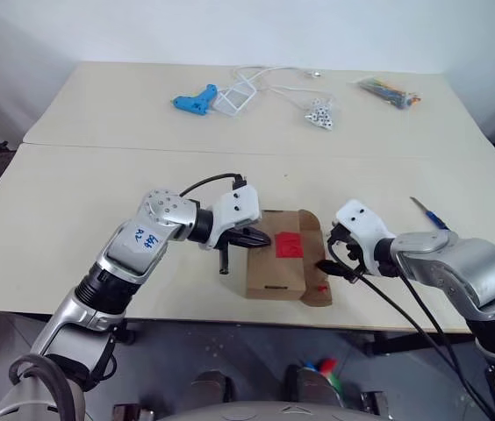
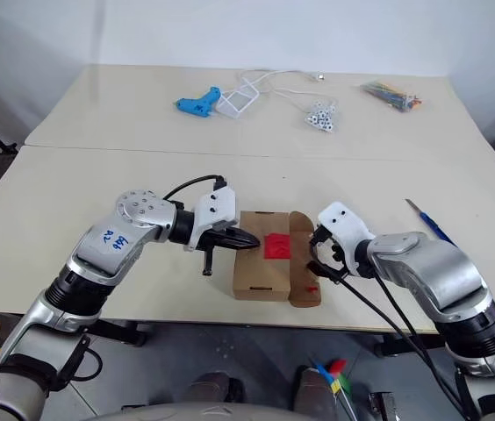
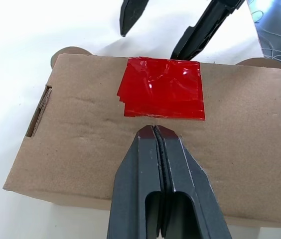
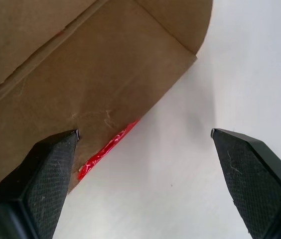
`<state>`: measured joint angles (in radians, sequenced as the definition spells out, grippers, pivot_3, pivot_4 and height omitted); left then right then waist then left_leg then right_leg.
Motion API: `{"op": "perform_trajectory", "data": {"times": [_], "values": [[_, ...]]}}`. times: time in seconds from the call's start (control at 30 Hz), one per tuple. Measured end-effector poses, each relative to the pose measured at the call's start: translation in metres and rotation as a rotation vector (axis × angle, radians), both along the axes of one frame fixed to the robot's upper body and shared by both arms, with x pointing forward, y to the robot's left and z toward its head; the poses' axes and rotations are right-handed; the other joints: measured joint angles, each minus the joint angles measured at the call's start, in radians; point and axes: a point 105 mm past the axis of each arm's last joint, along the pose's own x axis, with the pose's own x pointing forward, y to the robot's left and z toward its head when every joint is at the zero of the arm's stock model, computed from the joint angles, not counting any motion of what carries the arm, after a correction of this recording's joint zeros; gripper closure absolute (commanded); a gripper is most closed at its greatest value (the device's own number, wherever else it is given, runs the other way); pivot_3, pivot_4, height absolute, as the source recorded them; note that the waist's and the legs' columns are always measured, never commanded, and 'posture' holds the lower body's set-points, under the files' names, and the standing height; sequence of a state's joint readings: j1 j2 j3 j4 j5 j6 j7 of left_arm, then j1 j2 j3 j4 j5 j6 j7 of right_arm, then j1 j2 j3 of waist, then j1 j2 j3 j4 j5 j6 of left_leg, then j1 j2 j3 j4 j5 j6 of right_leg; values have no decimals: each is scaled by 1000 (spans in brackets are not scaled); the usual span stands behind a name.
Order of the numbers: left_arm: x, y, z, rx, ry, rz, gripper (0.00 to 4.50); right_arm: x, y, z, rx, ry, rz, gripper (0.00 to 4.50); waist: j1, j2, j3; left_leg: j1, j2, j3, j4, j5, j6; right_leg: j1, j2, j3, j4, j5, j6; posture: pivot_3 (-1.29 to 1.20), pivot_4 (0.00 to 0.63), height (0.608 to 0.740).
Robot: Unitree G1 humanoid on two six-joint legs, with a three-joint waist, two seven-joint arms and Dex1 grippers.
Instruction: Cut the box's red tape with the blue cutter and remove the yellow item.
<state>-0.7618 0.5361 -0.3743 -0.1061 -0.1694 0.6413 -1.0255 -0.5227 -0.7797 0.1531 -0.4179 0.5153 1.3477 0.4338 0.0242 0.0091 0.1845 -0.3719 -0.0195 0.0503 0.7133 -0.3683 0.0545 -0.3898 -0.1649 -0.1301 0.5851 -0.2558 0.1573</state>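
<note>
I see the left pincer (image 3: 154, 133) closed, tips on the box (image 1: 269, 272) beside the red tape (image 1: 289, 245). Right pincer (image 4: 143, 137) wide at the box's flap. Blue cutter (image 1: 429, 214) lies on the tabletop (image 1: 72, 202), far right. Arm sticker writing unreadable.

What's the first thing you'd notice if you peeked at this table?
A brown box with a bright red tape patch on top sits near the table's front edge, between two robot arms. The left gripper rests shut on the box lid just beside the tape, while the right gripper stands open at the box's right flap. A light blue pistol-shaped tool lies far back on the table.
</note>
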Motion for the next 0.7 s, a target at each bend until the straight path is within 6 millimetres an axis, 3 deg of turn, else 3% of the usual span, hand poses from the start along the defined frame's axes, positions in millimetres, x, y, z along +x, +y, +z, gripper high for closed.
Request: {"op": "perform_trajectory", "data": {"times": [0.17,0.3,0.43,0.7], "values": [[-2,-1,0,-2,-3,-7,4500,-3,-15,2,84,61,-36,57,3,0,0,-1,-1,-1,-1,0,0,-1,0,0,0,0,0,0,150,740],[-2,0,0,-1,-4,-7,4500,-8,-43,9,334,239,-100,57,1,0,0,-1,0,-1,-2,0,1,-1,0,-1,-2,0,0,0,150,740],[-2,2,0,5,-8,1,4500,-3,-34,11,562,357,-78,57,-2,1,0,0,0,0,-2,0,0,-1,0,0,-1,0,0,0,150,740],[-5,5,-1,13,-7,2,4500,14,-18,10,658,388,-39,57,-4,1,0,1,0,0,-2,0,0,-1,0,0,0,0,0,0,150,740]]}}
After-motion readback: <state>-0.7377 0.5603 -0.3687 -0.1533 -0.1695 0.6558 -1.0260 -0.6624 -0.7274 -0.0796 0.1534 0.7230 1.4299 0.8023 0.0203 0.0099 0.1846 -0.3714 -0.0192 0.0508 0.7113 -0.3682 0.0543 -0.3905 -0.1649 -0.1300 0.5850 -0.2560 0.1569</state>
